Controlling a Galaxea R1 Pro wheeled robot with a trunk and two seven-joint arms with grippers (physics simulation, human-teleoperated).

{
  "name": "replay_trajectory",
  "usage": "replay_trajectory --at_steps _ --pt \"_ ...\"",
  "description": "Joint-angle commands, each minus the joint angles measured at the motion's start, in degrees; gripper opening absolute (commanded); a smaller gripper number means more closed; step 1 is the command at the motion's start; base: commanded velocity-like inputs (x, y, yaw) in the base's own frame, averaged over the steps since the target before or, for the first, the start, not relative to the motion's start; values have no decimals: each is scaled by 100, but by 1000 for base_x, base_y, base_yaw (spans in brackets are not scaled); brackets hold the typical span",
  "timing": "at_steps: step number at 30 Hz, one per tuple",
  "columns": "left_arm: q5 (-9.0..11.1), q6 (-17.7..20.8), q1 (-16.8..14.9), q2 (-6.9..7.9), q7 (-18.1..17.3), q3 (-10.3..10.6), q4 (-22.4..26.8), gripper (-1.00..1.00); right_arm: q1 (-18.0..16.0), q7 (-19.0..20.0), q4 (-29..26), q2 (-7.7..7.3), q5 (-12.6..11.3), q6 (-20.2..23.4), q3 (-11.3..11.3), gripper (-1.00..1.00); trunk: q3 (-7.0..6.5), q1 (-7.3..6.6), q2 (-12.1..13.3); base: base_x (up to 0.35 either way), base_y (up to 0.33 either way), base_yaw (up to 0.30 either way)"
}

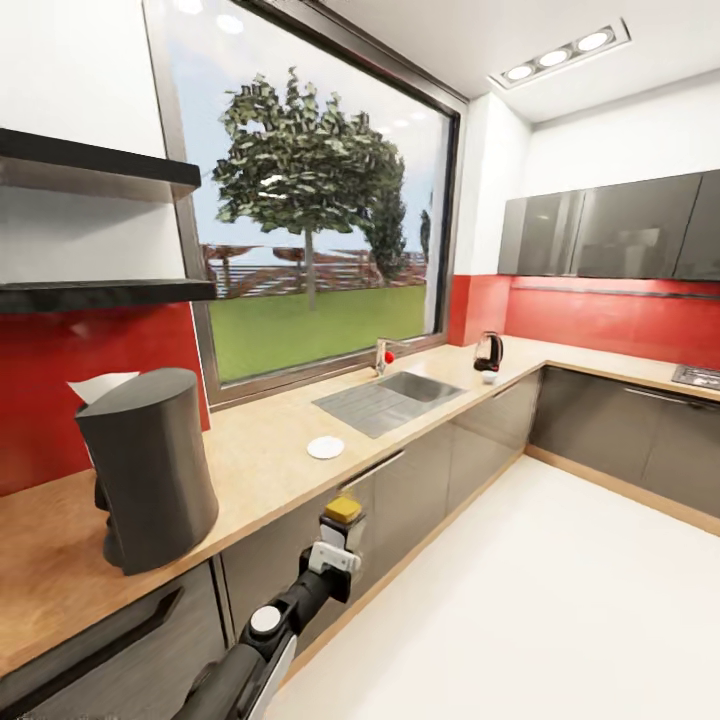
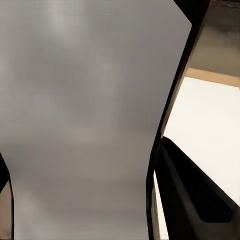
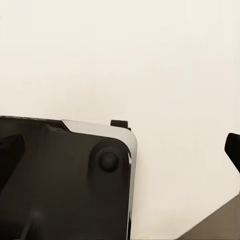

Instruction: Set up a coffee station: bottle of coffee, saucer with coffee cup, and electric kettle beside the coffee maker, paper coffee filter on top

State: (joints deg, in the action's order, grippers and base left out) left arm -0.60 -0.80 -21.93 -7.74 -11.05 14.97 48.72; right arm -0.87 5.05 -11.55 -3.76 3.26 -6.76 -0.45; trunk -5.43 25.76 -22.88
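Bottle of coffee [image 1: 343, 509], seen in the head view by its yellow cap, stands upright between the fingers of the left gripper [image 1: 341, 527]. The gripper is closed around the bottle's body and held in front of the grey cabinet fronts [image 1: 430, 480], below the edge of the countertop [image 1: 260, 450]. In the left wrist view the bottle of coffee [image 2: 80, 120] is a broad pale grey surface, with a dark finger [image 2: 192, 197] against its side and white floor [image 2: 210, 125] beyond.

In the right wrist view the right gripper's spread cannot be told; part of the robot's dark body [image 3: 65, 185] shows over the white floor.

On the countertop to the left of the held bottle stands the coffee maker [image 1: 150, 470], with the paper coffee filter [image 1: 98, 386] resting on its top. Farther along lies the saucer [image 1: 325, 447], bare, just before the sink [image 1: 390, 398]. Past the sink, near the corner, stands the electric kettle [image 1: 488, 352]. A small white object touches the kettle's base, too small to identify. The kitchen shelf [image 1: 100, 294] hangs on the wall above the coffee maker.
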Motion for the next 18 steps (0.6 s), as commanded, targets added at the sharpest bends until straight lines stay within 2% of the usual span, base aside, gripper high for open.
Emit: replay_trajectory --at_steps 1,4,6,8,10,12,13,14,18 --pt "-12 -21 46 9 -19 -2 0 -100 0 13 3 -2 34 -18 -7 100 -3 2 -4 0 0 244" --pt "-14 -158 307 169 -25 5 2 -100 0 13 3 0 34 -18 -1 100 -16 2 -4 0 0 244" --pt "-7 -393 490 363 -27 11 4 -100 0 13 7 4 34 -18 0 100 -25 2 -4 0 0 244" --pt "-4 -567 604 490 -45 12 5 -100 0 13 10 6 34 -18 1 100 -34 2 -4 0 0 244" --pt "-3 -676 698 576 -114 13 7 -100 0 10 14 12 34 -18 1 100 -42 2 -4 0 0 244" --pt "-2 -753 795 646 -366 14 5 -100 0 6 18 21 34 -18 1 100 -51 2 -4 0 0 245" --pt "-17 -783 848 680 -739 13 -12 -100 0 7 20 23 34 -18 4 100 -55 2 -4 0 0 245" --pt "-19 -789 882 694 -867 8 -17 -100 0 9 23 24 36 -18 3 100 -59 2 -4 0 0 245" --pt "-20 -798 980 726 -1127 15 -4 -100 0 5 28 24 39 -18 9 100 -76 2 -4 0 0 246"
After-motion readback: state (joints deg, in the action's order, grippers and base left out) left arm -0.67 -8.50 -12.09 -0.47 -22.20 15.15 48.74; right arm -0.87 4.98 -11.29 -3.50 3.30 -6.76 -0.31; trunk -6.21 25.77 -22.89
